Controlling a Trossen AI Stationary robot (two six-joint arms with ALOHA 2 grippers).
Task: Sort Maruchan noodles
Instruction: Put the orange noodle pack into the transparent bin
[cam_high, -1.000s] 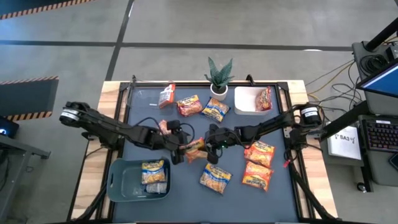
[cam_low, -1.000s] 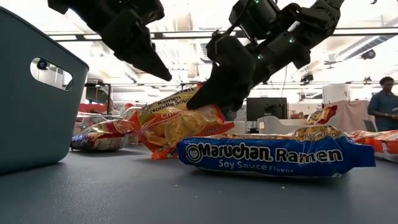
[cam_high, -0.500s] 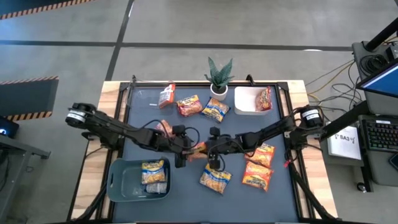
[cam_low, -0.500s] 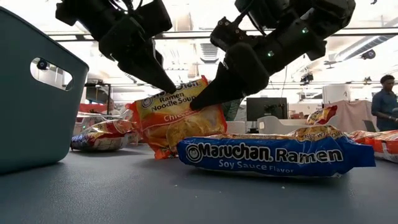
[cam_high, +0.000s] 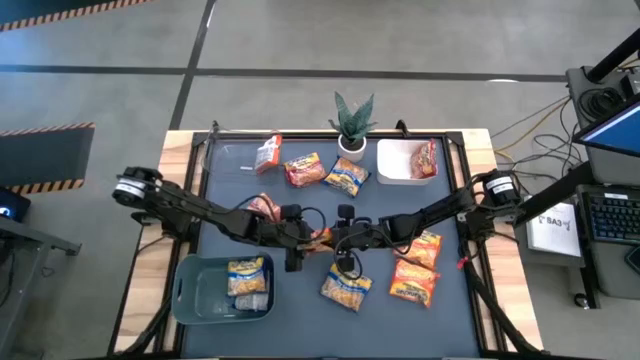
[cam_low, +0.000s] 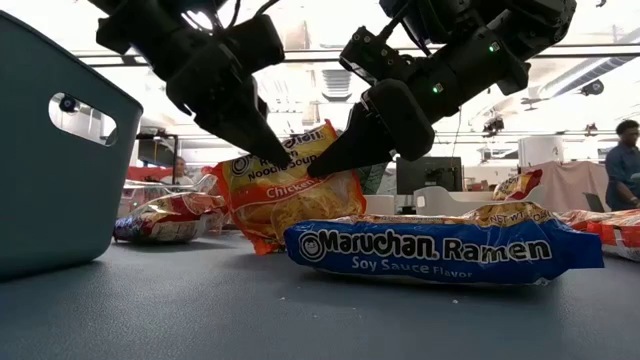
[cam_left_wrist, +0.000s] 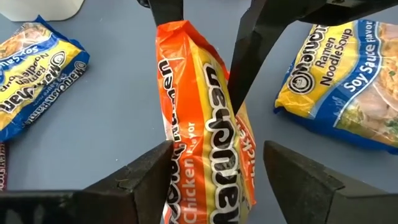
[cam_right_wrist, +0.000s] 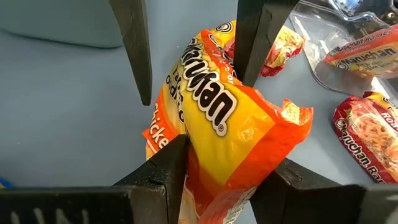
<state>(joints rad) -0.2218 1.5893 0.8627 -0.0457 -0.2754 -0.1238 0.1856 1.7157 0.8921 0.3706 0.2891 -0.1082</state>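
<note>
Pinching an orange packet, the right hand meets the spread left hand.

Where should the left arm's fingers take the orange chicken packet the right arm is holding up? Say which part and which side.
Grip the free end of the orange chicken packet, opposite the end the right gripper pinches. The packet stands tilted on edge above the table, so its flat faces are exposed. The left gripper, open, already straddles it from the other side; closing across those faces looks best.

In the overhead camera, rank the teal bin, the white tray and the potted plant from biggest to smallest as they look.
1. Teal bin, clearly largest.
2. White tray.
3. Potted plant: its leaf spread looks close to the tray's size, so that order is unsure.
</note>
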